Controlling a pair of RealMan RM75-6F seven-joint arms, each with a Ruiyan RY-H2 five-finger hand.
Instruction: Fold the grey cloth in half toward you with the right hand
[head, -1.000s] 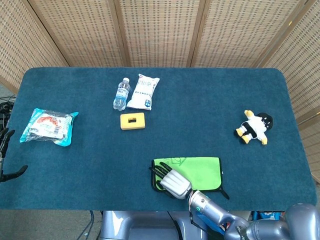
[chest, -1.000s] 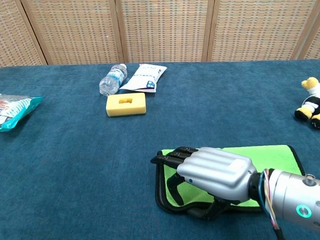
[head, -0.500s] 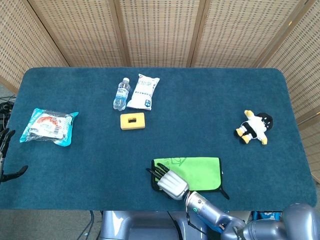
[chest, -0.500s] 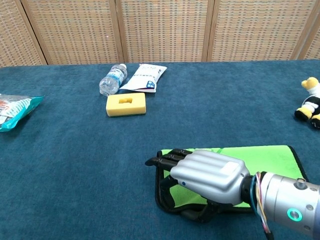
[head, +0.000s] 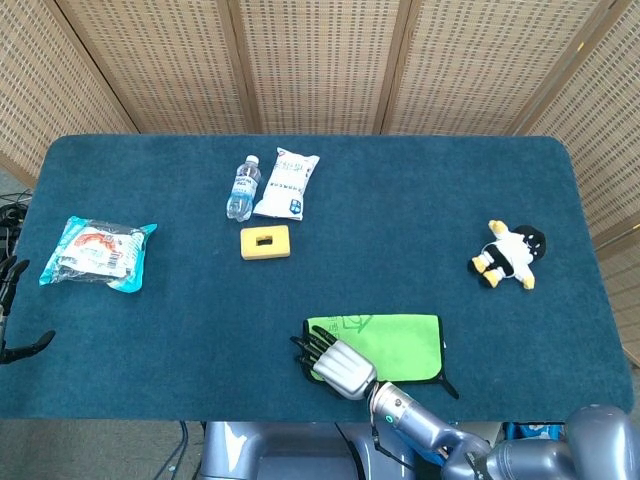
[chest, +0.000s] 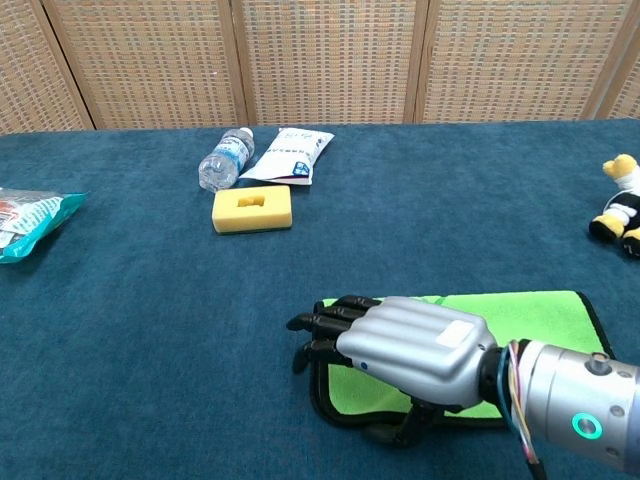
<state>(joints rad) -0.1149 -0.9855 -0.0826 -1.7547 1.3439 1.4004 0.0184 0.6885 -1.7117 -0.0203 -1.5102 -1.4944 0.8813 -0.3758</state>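
The cloth (head: 400, 340) lies flat near the table's front edge, right of centre, green face up with a dark border (chest: 530, 315). My right hand (head: 340, 365) rests on its left end, back upward (chest: 410, 345). Its dark fingers (chest: 320, 325) reach leftward past the cloth's left edge with nothing between them, and the thumb points down at the cloth's front hem. My left hand (head: 10, 300) shows only at the far left edge of the head view, off the table, fingers apart and holding nothing.
A water bottle (head: 242, 187), a white packet (head: 286, 184) and a yellow block (head: 265, 242) sit at the back left of centre. A snack bag (head: 97, 253) lies far left, a plush toy (head: 508, 255) far right. The table's front edge runs just below the cloth.
My right hand has slid left and toward me. Its fingers, earlier curled over the cloth's left edge, now stick out beyond it. The cloth and left hand have not moved.
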